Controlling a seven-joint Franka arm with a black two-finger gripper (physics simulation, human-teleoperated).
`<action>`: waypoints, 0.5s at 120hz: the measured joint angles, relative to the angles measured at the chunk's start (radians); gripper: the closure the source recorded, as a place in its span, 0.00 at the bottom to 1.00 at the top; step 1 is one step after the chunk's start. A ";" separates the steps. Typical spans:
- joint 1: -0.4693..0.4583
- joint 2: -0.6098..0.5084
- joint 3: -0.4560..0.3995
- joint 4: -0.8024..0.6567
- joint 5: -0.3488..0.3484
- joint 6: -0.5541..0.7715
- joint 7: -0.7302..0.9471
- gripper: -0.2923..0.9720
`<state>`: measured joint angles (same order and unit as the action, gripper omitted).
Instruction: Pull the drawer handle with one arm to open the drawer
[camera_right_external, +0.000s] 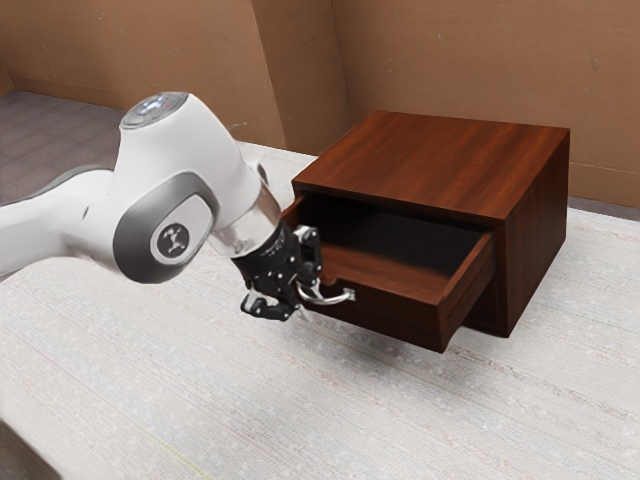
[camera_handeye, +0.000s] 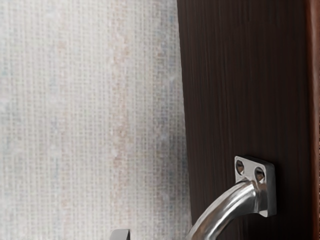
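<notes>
A dark wooden cabinet (camera_right_external: 440, 165) stands on the table, and its single drawer (camera_right_external: 400, 285) is pulled partway out toward the exterior view's left. A curved silver handle (camera_right_external: 335, 296) is fixed to the drawer front. My black gripper (camera_right_external: 300, 292) sits at that handle with its fingers spread wide open. In the wrist view the handle (camera_handeye: 235, 202) arcs from its screwed mounting plate down toward my hand, against the dark drawer front (camera_handeye: 245, 100). One fingertip (camera_handeye: 120, 233) shows beside the handle.
The cabinet rests on a pale woven-looking tabletop (camera_right_external: 300, 400) that stretches wide in front and to the exterior view's left. Brown walls (camera_right_external: 450, 60) stand behind the cabinet. My white arm (camera_right_external: 170, 210) comes in from the exterior view's left.
</notes>
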<state>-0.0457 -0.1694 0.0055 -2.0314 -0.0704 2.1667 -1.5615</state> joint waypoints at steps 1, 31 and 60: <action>0.000 -0.002 0.000 -0.002 0.000 0.000 0.000 0.71; -0.008 -0.050 0.005 -0.052 0.003 -0.002 -0.001 0.71; -0.011 -0.098 0.006 -0.098 0.009 -0.003 -0.001 0.71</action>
<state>-0.0571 -0.2672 0.0117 -2.1290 -0.0614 2.1636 -1.5624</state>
